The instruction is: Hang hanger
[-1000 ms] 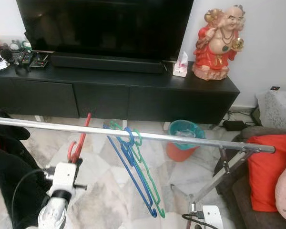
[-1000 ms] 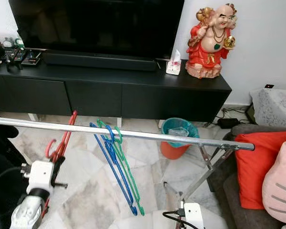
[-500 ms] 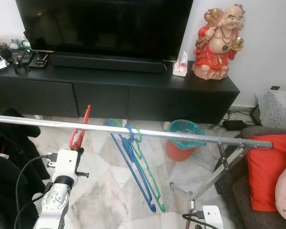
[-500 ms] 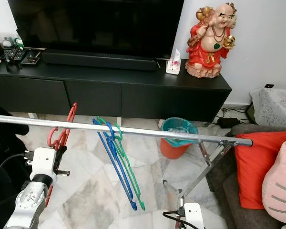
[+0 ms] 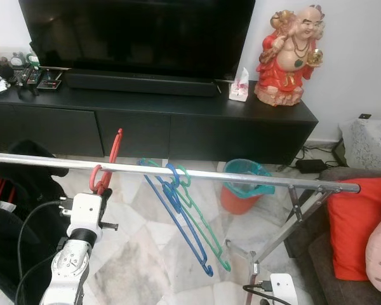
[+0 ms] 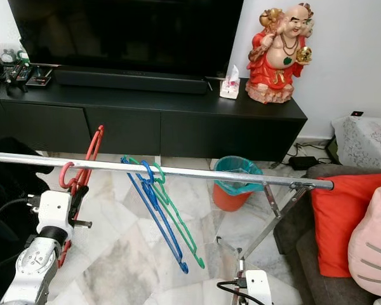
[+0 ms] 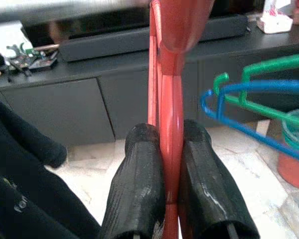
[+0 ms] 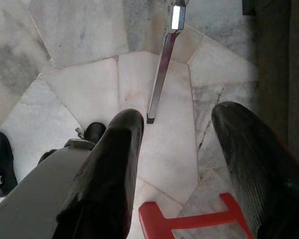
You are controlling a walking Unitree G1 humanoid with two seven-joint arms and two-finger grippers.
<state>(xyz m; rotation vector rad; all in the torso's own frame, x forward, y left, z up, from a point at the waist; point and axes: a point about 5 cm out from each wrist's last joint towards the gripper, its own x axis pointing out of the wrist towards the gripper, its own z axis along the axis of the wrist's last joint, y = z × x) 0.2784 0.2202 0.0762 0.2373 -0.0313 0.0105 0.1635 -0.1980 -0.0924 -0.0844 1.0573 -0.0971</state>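
Observation:
A silver rail (image 5: 254, 182) crosses the scene from left to right. A red hanger (image 5: 112, 159) stands nearly upright at its left part, the hook (image 6: 65, 172) level with the rail's underside; I cannot tell whether it is over the rail. My left gripper (image 7: 164, 144) is shut on the hanger's red bar, just below the rail, with its white wrist (image 5: 86, 213) underneath. A blue hanger (image 5: 178, 213) and a green hanger (image 5: 206, 232) hang from the rail's middle. My right gripper (image 8: 177, 124) is open, hanging low over the marble floor.
A black TV console (image 5: 178, 121) with a TV and a red statue (image 5: 287, 54) stands behind the rail. A teal bin (image 5: 244, 184) sits on the floor beyond it. Black clothes (image 5: 13, 210) hang at left. The rack's legs (image 5: 286, 229) and a red cushion (image 5: 355, 222) are at right.
My left gripper has risen with the red hanger, bringing its hook from below the rail up to rail level. The blue and green hangers have swung slightly to the right.

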